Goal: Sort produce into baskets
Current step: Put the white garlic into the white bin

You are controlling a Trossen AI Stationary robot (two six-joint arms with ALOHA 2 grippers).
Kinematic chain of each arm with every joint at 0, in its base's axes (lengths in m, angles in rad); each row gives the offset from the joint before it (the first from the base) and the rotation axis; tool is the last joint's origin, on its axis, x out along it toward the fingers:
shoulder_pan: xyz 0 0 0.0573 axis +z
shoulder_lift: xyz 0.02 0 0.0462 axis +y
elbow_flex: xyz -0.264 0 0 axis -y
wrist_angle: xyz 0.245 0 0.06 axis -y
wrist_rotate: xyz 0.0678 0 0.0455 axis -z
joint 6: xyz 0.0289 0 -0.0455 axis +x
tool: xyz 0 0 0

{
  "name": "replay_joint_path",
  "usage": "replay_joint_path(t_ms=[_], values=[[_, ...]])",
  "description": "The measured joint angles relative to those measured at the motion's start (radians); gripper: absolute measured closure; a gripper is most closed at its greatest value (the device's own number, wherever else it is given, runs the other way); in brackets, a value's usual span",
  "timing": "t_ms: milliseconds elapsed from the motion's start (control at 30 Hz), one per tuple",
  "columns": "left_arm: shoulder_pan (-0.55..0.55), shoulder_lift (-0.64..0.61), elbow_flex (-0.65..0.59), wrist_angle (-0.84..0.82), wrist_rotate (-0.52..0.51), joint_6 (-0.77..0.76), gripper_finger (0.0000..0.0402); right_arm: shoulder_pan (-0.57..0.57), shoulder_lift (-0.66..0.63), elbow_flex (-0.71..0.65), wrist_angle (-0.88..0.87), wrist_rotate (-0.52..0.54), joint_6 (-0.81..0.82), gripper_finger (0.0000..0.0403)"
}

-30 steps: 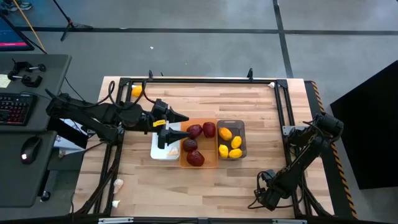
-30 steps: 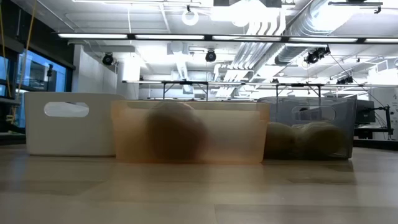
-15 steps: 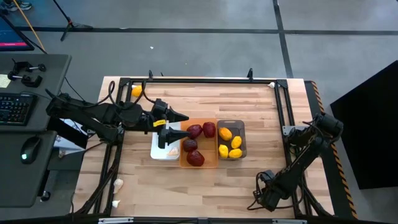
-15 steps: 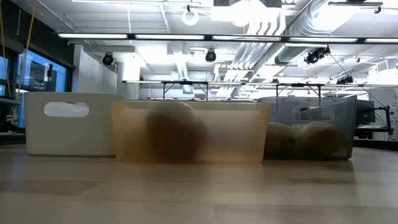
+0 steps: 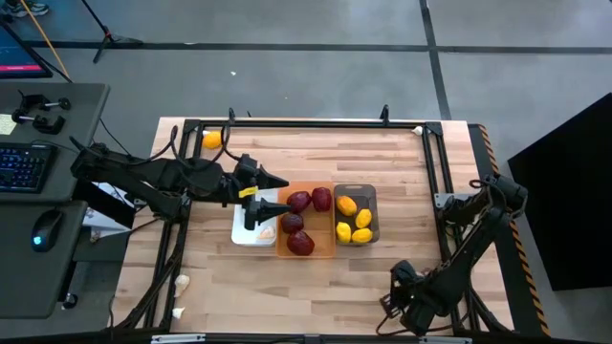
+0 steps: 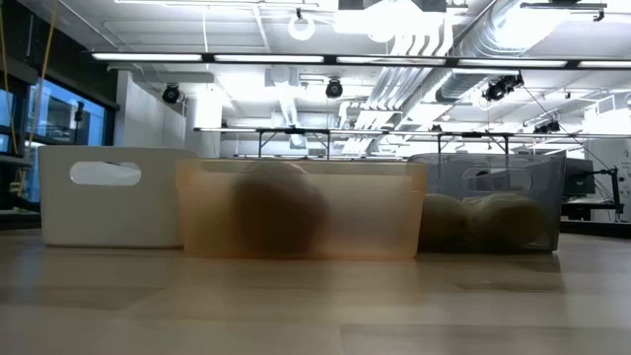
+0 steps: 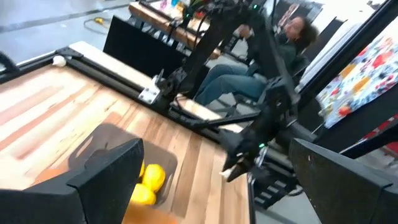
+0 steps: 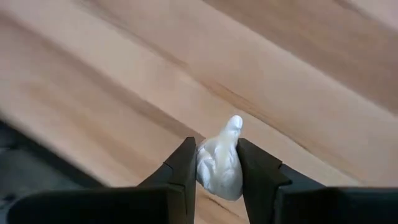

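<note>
Gripping a whitish garlic bulb between its two dark fingers, the right gripper sits low at the lower right of the overhead frame, near the table's front edge; its own camera shows the bulb pinched just above bare wood planks. At centre frame, three bins stand side by side, touching: the white basket at left, the orange basket in the middle and the dark grey basket at right. Four dark red pieces fill the orange one, four yellow lemon-like fruits lie in the grey one, and a pale bulb rests in the white one. The left gripper reaches in from the left of the frame and hangs over the white basket's upper edge, its fingers spread wide and holding nothing. Another yellow fruit lies at the table's upper left corner, and two more whitish bulbs sit at the lower left edge. From table height, the three bins line up in a row, white, orange and grey. A seated person shows beyond the table in the left wrist view.
</note>
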Motion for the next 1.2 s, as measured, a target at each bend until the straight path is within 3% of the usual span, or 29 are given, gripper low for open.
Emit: replay_joint_path(t_ms=[267, 600, 900, 1033, 1200], values=[[0.000, 0.000, 0.000, -0.067, 0.008, -0.046, 0.0012, -0.081, -0.001, 0.059, 0.216, 0.309, -0.324, 0.0324], [0.000, 0.000, 0.000, -0.081, 0.020, -0.078, 0.0012, -0.300, -0.001, 0.059, 0.656, 0.415, -0.907, 0.0324], [-0.003, -0.001, 0.000, -0.077, 0.020, -0.085, 0.0012, -0.507, -0.001, 0.059, 0.965, 0.379, -1.315, 0.0324], [-0.003, -0.045, -0.001, -0.043, 0.008, -0.008, 0.0012, -0.569, -0.002, 0.059, 1.032, 0.312, -1.414, 0.0324], [-0.014, -0.162, -0.001, -0.076, -0.092, 0.068, 0.0012, -0.621, 0.026, 0.059, 1.121, 0.278, -1.463, 0.0324]])
